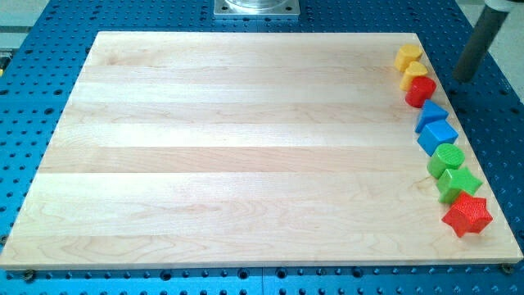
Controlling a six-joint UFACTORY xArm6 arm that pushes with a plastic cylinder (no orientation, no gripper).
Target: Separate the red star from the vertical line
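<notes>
The red star (467,215) lies at the bottom end of a vertical line of blocks along the board's right edge, touching the green star (458,182) above it. Going up the line there is a green round block (448,157), a blue block (437,135), another blue block (431,115), a red round block (421,91), a yellow block (414,74) and a yellow block (408,56). My tip (463,78) is off the board at the view's upper right. It stands right of the yellow and red round blocks, far above the red star.
The wooden board (246,147) lies on a blue perforated table (33,49). A metal mount (257,7) shows at the view's top centre. The red star sits close to the board's right edge and bottom right corner.
</notes>
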